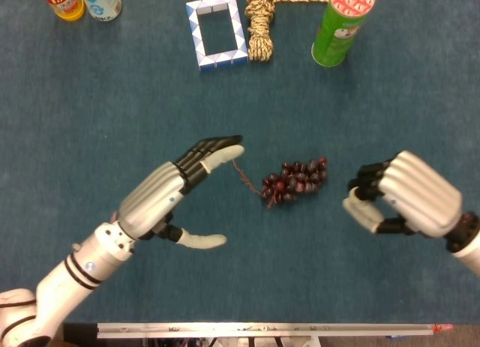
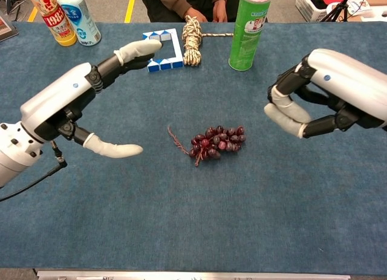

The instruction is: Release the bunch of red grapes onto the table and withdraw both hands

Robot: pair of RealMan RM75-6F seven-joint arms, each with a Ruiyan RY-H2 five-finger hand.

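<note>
The bunch of red grapes (image 1: 294,180) (image 2: 216,141) lies alone on the blue table (image 1: 112,100), its stem pointing left. My left hand (image 1: 166,194) (image 2: 66,104) hovers to the left of it, fingers stretched out and thumb spread, holding nothing. My right hand (image 1: 405,195) (image 2: 326,89) is off to the right of the bunch, fingers partly curled with a gap to the thumb, nothing in it. Neither hand touches the grapes.
At the table's far edge stand a green can (image 1: 341,25) (image 2: 251,29), a coiled rope (image 1: 261,21) (image 2: 192,32), a blue-white folding frame (image 1: 216,31) (image 2: 163,47) and two bottles (image 1: 79,1) (image 2: 63,17). A person (image 2: 181,2) sits behind the table.
</note>
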